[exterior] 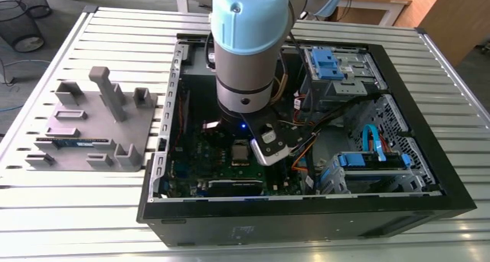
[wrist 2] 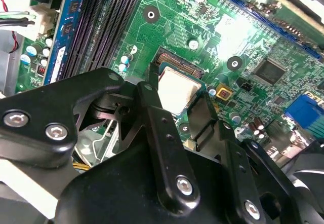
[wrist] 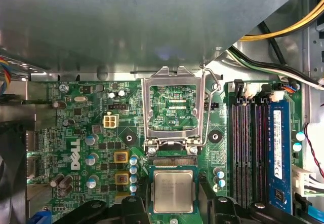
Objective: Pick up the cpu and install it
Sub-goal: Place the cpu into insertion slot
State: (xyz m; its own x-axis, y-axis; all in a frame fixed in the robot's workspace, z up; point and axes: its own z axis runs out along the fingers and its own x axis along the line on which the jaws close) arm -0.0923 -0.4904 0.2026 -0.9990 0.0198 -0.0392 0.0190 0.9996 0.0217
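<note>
The cpu (wrist: 173, 191), a small square chip with a silvery top, sits between my gripper's (wrist: 173, 206) two black fingers (wrist: 135, 210), just over the motherboard socket. A strip of the socket's gold contacts (wrist: 173, 161) shows beyond the chip's edge. In the second wrist view the fingers (wrist 2: 150, 89) press on two opposite sides of the cpu (wrist 2: 178, 88), so my gripper (wrist 2: 178, 85) is shut on it. The hinged metal socket frame (wrist: 173, 107) stands swung open behind the socket. In the exterior view the arm reaches down into the case and the cpu (exterior: 240, 153) lies low over the board.
The open black computer case (exterior: 306, 207) lies on a slatted metal table. Memory slots (wrist: 248, 153), cables (wrist: 273, 36) and blue drive bays (exterior: 337, 64) surround the socket. A grey holder (exterior: 115, 121) with a memory stick (exterior: 77, 141) stands at the exterior view's left.
</note>
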